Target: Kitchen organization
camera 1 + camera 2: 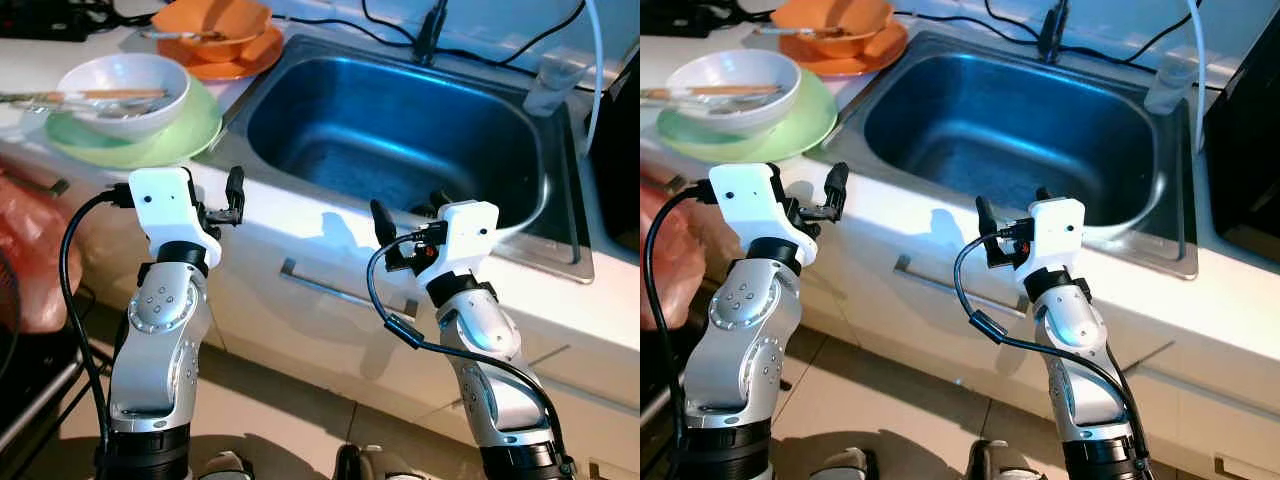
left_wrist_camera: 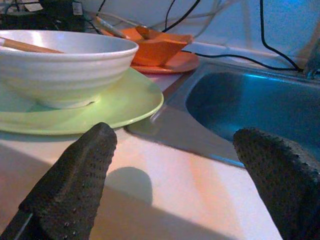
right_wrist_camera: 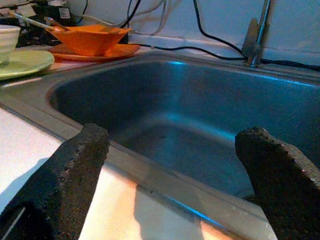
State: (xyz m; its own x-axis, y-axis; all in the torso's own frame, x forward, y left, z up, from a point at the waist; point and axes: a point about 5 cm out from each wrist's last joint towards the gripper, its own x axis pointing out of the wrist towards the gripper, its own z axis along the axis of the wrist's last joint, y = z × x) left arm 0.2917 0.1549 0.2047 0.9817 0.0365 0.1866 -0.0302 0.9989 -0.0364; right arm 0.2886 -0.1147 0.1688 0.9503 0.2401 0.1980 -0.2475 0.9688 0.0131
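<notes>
Two silver arms reach toward a white counter edge in front of a steel sink (image 1: 300,70). The left gripper (image 2: 170,175) hovers over the counter near the sink's left corner, its fingers spread apart and holding nothing. The right gripper (image 3: 175,175) sits at the sink's front rim, fingers likewise spread and empty, pointing into the basin.

On the counter to the left of the sink stands a white bowl (image 1: 125,92) on a pale green plate (image 1: 195,135). Wooden-handled metal cutlery lies across the bowl, its long axis running left to right, parallel to the counter's front edge. Behind it, nearer the wall, an orange bowl (image 1: 212,20) rests on an orange plate (image 1: 245,62), touching the sink's back left corner. Black cables run along the wall behind the sink, beside a faucet (image 3: 256,40).
</notes>
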